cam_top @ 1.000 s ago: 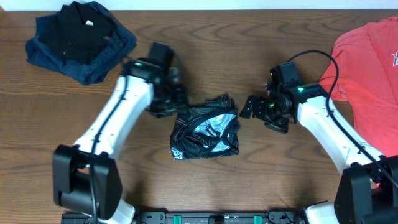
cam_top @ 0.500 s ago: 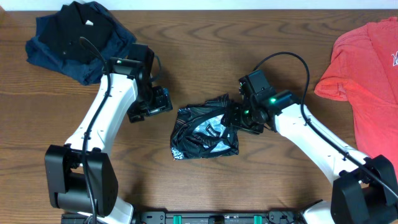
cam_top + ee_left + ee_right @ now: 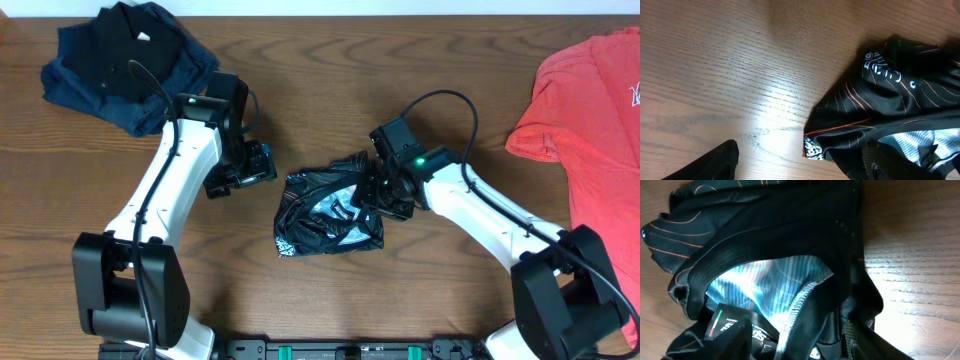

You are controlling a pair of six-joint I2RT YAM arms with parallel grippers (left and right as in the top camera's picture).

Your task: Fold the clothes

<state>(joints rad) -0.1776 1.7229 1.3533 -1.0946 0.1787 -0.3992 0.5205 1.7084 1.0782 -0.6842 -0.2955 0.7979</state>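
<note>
**Legend: markings.** No legible text in any view. Marks seen but unread:

(a) Left wrist view: jersey [image 3: 900,95], upper fold, has a row of white glyphs [image 3: 881,70], a circle plus curved strokes; no word made out.
(b) Same view: white block print [image 3: 814,149] at jersey's hem corner, too small to read.
(c) Right wrist view: small black tag [image 3: 724,325] on jersey, w/ white chars and a green/red stripe, partly cut off by a fold.
(d) Overhead: coral T-shirt [image 3: 590,120] has a white mark [image 3: 634,95], cropped at frame edge.
(e) Overhead: black garment [image 3: 125,50] has a white tag [image 3: 143,37]; nothing readable at this res.
</note>
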